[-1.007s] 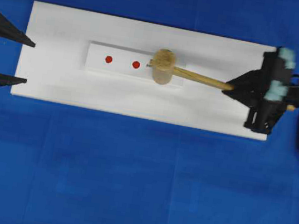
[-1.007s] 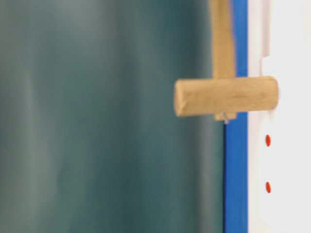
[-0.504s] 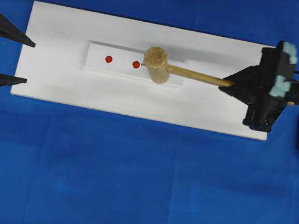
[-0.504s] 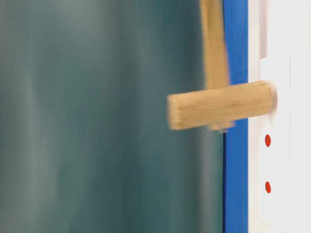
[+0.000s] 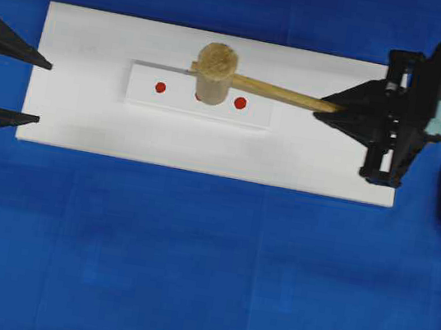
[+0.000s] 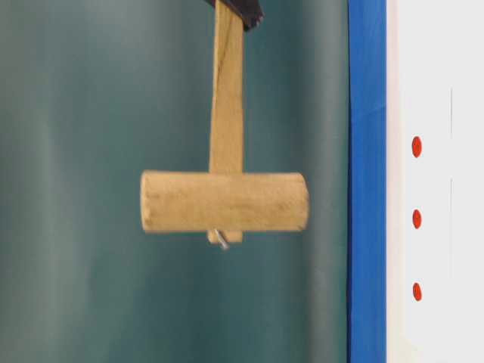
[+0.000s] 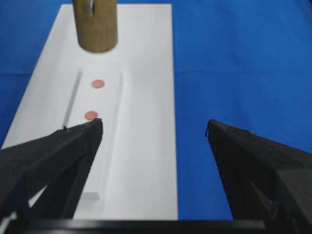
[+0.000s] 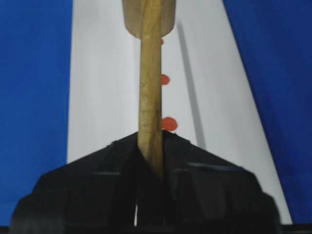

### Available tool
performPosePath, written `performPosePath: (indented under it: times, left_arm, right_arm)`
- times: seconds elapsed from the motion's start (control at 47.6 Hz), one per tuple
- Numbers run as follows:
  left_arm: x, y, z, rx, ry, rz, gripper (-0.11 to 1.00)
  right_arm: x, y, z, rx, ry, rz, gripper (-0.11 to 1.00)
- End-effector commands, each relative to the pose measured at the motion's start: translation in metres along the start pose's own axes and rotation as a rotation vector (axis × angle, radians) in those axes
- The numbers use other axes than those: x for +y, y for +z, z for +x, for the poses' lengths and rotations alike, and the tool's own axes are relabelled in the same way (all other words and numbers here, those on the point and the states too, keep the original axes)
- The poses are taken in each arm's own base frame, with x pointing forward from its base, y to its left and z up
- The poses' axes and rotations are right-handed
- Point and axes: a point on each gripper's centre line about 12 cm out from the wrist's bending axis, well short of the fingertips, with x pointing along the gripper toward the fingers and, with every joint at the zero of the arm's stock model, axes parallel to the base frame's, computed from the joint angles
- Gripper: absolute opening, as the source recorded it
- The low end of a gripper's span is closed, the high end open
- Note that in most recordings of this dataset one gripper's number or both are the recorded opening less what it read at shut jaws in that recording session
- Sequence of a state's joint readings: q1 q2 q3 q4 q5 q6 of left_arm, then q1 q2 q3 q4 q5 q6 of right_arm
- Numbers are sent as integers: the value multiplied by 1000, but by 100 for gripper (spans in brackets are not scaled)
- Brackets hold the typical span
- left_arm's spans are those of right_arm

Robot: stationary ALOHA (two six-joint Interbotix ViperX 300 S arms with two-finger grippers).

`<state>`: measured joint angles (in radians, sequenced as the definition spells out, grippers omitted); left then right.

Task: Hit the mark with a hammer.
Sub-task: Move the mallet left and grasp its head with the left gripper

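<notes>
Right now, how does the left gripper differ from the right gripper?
The left gripper has its jaws spread wide and holds nothing; the right gripper is clamped shut on the hammer by its handle. The left gripper sits at the left end of the white board, while the right gripper reaches in from the right end, with the hammer's head raised above the dotted strip. Both have black pointed fingers.

A: From overhead, my light wooden mallet's thick cylindrical head (image 5: 215, 71) covers most of the middle small red dot (image 5: 198, 96).

B: And your left tool (image 5: 39, 91)?

A: Only its two black fingertips show there; the picture's edge cuts off the rest.

B: The table-level view?

A: The dark green backdrop (image 6: 76, 181) is blurred, and my right tool (image 6: 240, 9) is cropped at the top.
</notes>
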<state>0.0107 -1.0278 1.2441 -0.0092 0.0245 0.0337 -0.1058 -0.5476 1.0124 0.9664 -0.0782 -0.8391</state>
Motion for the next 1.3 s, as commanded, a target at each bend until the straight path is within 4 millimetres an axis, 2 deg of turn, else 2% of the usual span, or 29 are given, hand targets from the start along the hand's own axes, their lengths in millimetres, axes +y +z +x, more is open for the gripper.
performPosePath:
  times: [0.0, 0.609, 0.776, 0.923, 1.28]
  left_arm:
    - [0, 3, 1, -6, 2, -2, 91]
    - [1, 1, 1, 0, 7, -6, 91]
    - [5, 0, 2, -4, 26, -12, 91]
    - [9, 2, 11, -37, 45, -16, 91]
    - [11, 4, 61, -66, 49, -1, 91]
  right_arm:
    - [7, 18, 7, -30, 16, -10, 2]
    - [43, 65, 93, -18, 71, -108, 2]
    - [45, 69, 97, -23, 73, -117, 2]
    - [45, 68, 97, -23, 72, -119, 2]
    - [44, 68, 98, -25, 68, -119, 2]
